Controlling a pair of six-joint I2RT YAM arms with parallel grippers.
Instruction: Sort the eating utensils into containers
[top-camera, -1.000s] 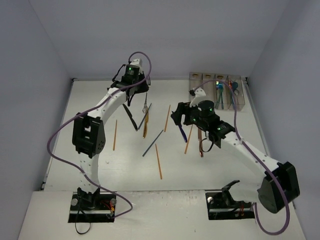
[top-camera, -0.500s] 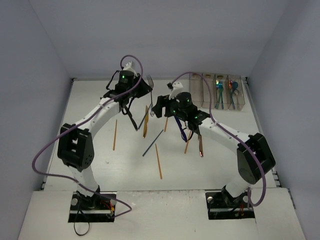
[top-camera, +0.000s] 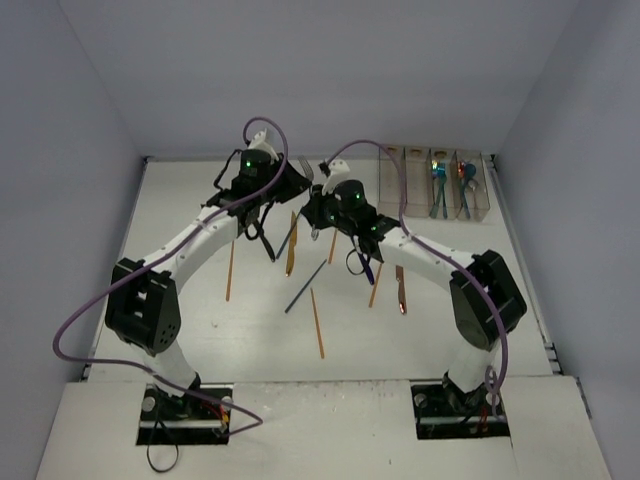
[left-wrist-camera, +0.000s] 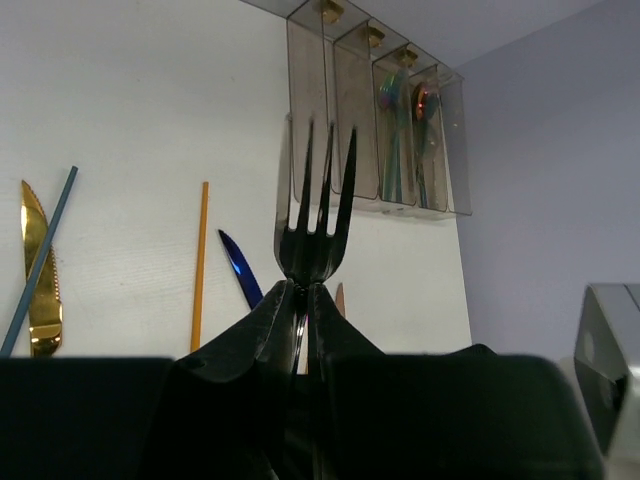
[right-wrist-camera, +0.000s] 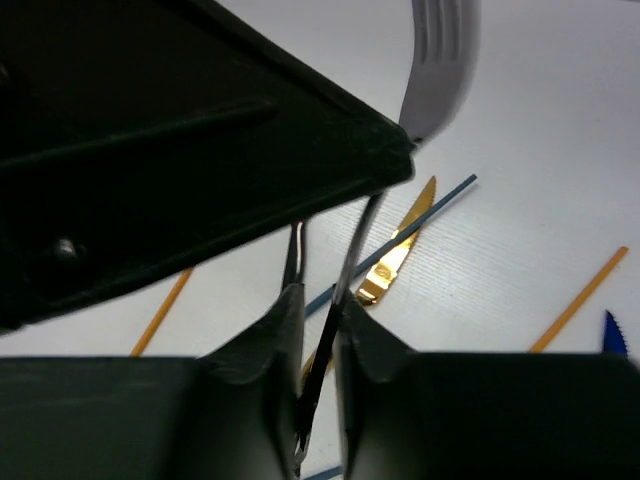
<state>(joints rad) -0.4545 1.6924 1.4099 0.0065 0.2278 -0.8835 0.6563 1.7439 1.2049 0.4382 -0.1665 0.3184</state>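
A dark fork (left-wrist-camera: 318, 215) stands tines-up in my left gripper (left-wrist-camera: 302, 295), which is shut on its neck. Seen from above, the fork (top-camera: 309, 178) hangs over the back middle of the table between my left gripper (top-camera: 296, 182) and my right gripper (top-camera: 313, 212). In the right wrist view my right gripper (right-wrist-camera: 318, 305) is shut on the fork's thin handle (right-wrist-camera: 345, 290), and the fork's head (right-wrist-camera: 440, 50) shows above. The clear containers (top-camera: 400, 185) line the back right; the two right bins hold coloured spoons (top-camera: 438, 185).
On the table lie a gold knife (top-camera: 291, 250), a blue stick (top-camera: 305, 287), a black utensil (top-camera: 262, 240), a blue knife (top-camera: 366, 265), a copper knife (top-camera: 401, 288) and orange chopsticks (top-camera: 230, 270) (top-camera: 316, 322) (top-camera: 376, 285). Grey walls enclose the table.
My right arm has swung left to the fork held by my left gripper, and its jaws have closed on the handle. The left gripper shifted slightly right with the fork.
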